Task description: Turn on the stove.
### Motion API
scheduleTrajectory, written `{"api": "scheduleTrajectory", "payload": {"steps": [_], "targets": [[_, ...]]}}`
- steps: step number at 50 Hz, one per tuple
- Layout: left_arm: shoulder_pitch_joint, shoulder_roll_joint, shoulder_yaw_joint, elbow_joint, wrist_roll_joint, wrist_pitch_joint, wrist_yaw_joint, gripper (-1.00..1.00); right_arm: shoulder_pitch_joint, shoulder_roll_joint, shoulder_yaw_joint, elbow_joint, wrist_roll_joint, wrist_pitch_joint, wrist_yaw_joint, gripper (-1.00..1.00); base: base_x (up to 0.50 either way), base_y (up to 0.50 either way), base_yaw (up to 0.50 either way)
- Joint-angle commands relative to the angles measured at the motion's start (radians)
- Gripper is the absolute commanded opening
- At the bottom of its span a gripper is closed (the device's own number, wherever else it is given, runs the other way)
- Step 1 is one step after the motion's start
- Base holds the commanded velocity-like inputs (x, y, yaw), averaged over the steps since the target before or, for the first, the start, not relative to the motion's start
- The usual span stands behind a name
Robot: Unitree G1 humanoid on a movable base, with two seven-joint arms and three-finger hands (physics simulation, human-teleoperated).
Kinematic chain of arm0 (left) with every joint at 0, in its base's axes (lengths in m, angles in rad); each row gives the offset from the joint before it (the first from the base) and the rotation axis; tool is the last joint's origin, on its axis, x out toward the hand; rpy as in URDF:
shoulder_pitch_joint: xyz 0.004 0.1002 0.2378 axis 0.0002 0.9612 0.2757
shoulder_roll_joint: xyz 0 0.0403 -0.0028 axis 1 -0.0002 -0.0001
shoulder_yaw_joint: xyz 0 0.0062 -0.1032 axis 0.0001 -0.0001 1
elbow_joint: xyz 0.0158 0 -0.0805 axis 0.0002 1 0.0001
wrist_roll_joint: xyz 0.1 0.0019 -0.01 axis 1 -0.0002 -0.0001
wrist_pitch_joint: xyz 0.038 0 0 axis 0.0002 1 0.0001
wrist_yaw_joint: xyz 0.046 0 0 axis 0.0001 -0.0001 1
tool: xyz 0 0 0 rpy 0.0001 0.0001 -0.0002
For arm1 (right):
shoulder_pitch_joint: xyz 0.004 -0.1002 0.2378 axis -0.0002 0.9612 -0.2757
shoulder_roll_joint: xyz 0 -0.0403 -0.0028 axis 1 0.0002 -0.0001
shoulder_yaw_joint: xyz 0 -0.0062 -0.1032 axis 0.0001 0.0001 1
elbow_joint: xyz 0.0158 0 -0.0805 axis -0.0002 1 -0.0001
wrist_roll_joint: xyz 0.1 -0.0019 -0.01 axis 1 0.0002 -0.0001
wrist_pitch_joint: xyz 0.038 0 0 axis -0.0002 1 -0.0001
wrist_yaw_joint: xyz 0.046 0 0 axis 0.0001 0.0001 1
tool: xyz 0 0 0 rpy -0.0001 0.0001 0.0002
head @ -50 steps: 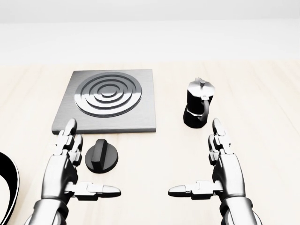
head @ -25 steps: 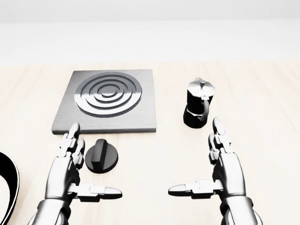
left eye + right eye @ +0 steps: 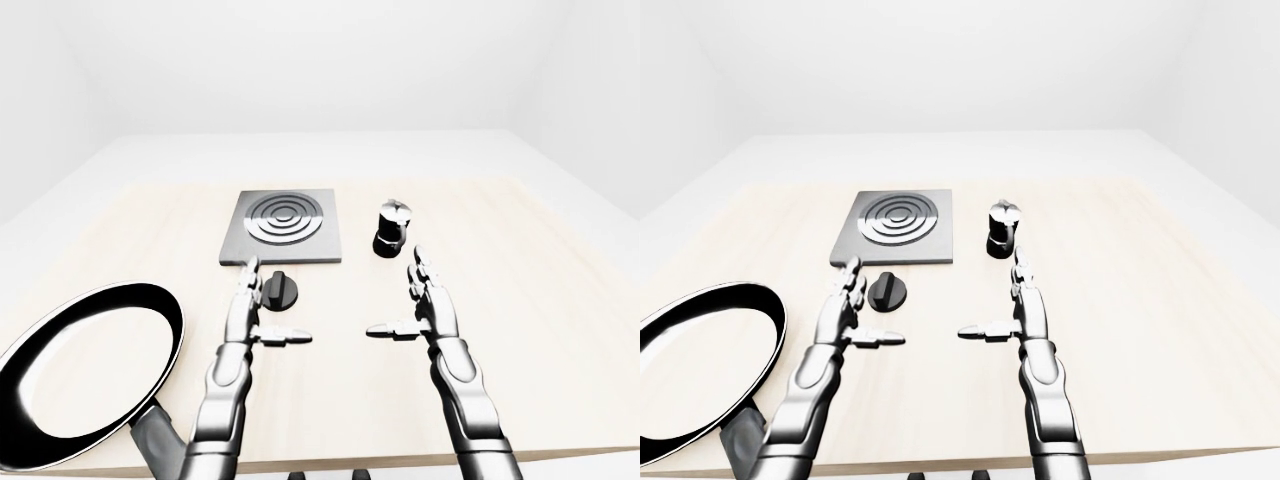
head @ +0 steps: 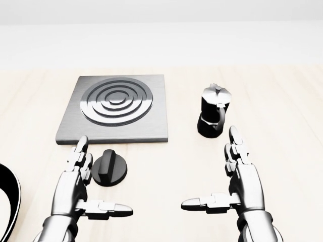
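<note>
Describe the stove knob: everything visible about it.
The knob is a round black disc with a raised grip bar across its top, matte like plastic. It lies flat on the light wooden table, just below the stove in the head view. The left hand is beside it, open; whether the fingers touch it is unclear.

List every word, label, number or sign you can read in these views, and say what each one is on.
None: no readable text shows in any view.
The stove plate bears only raised rings.
The knob, the coffee pot and the frying pan show no lettering or marks.
The table and both hands are plain too.
</note>
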Motion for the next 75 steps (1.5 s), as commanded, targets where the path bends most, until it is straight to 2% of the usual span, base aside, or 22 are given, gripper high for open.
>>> {"api": "scheduleTrajectory", "payload": {"steps": [1,9,10,12,14,22,24,26,27,29,30,33,35,42,47,49,51,60,61,63,70,75], "targets": [[0.002,-0.003,-0.003,0.004,0.007,0.009,0.007,1.00,0.000,0.000,0.000,-0.001,0.000,0.001,0.000,1.00,0.00,0.00,0.00],[-0.008,-0.001,-0.001,0.072,0.010,-0.035,0.009,1.00,0.000,0.000,0.000,-0.001,0.000,0.001,0.000,1.00,0.00,0.00,0.00],[-0.009,0.000,0.000,0.075,0.009,-0.035,0.008,1.00,0.000,0.000,0.000,-0.001,0.000,0.000,0.000,1.00,0.00,0.00,0.00],[-0.004,-0.003,-0.006,0.051,0.013,-0.014,0.009,1.00,0.000,0.000,0.000,-0.001,0.000,0.001,0.000,1.00,0.00,0.00,0.00],[-0.006,-0.004,-0.006,0.083,0.015,-0.041,0.010,1.00,0.000,0.000,0.000,-0.001,0.000,0.001,0.000,1.00,0.00,0.00,0.00],[-0.013,-0.006,-0.017,0.107,0.023,-0.042,0.001,1.00,0.000,0.000,0.000,-0.001,0.000,0.000,0.000,1.00,0.00,0.00,0.00],[-0.015,-0.005,-0.015,0.120,0.023,-0.052,0.000,1.00,-0.004,0.001,-0.003,0.039,0.000,-0.031,-0.003,1.00,0.00,0.00,0.00],[-0.017,-0.004,-0.014,0.134,0.023,-0.062,-0.002,1.00,-0.004,0.000,-0.002,0.042,0.000,-0.035,-0.003,1.00,0.00,0.00,0.00],[-0.013,-0.006,-0.016,0.110,0.024,-0.043,0.000,1.00,-0.003,0.000,-0.001,0.039,-0.001,-0.032,-0.004,1.00,0.00,0.00,0.00],[-0.016,-0.005,-0.015,0.128,0.024,-0.057,-0.003,1.00,-0.003,0.000,-0.001,0.038,0.000,-0.031,-0.003,1.00,0.00,0.00,0.00],[-0.011,-0.007,-0.019,0.110,0.027,-0.044,-0.001,1.00,-0.004,0.000,-0.001,0.041,0.000,-0.033,-0.003,1.00,0.00,0.00,0.00],[-0.009,-0.009,-0.023,0.118,0.028,-0.052,-0.003,1.00,-0.003,0.000,-0.001,0.039,0.000,-0.031,-0.003,1.00,0.00,0.00,0.00],[-0.004,-0.012,-0.028,0.104,0.032,-0.042,-0.003,1.00,-0.003,-0.001,-0.001,0.041,0.001,-0.034,-0.002,1.00,0.00,0.00,0.00],[-0.004,-0.013,-0.028,0.137,0.033,-0.070,-0.005,1.00,-0.002,-0.001,-0.001,0.044,0.001,-0.039,-0.001,1.00,0.00,0.00,0.00],[0.023,-0.021,-0.048,0.075,0.040,-0.035,-0.009,1.00,-0.001,0.000,0.000,0.039,0.000,-0.035,0.000,1.00,0.00,0.00,0.00],[0.025,-0.022,-0.052,0.068,0.043,-0.029,-0.010,1.00,-0.003,0.000,0.000,0.043,0.000,-0.036,-0.001,1.00,0.00,0.00,0.00],[0.025,-0.023,-0.053,0.076,0.042,-0.038,-0.013,1.00,-0.004,0.000,0.000,0.043,0.000,-0.035,-0.001,1.00,0.00,0.00,0.00],[0.064,-0.033,-0.086,-0.007,0.055,0.005,-0.019,1.00,0.000,0.000,0.000,0.039,0.000,-0.034,0.000,1.00,0.00,0.00,0.00],[0.064,-0.033,-0.089,-0.001,0.056,-0.003,-0.021,1.00,0.000,0.000,0.000,0.035,0.000,-0.032,0.000,1.00,0.00,0.00,0.00],[0.072,-0.035,-0.097,-0.020,0.060,0.009,-0.021,1.00,-0.002,0.000,-0.001,0.045,0.000,-0.040,0.000,1.00,0.00,0.00,0.00],[0.080,-0.040,-0.117,-0.026,0.069,0.012,-0.024,1.00,-0.003,0.000,-0.001,0.038,0.000,-0.031,-0.001,1.00,0.00,0.00,0.00],[0.063,-0.041,-0.117,0.009,0.073,-0.003,-0.024,1.00,-0.004,0.000,-0.001,0.043,0.000,-0.035,-0.003,1.00,0.00,0.00,0.00]]}}
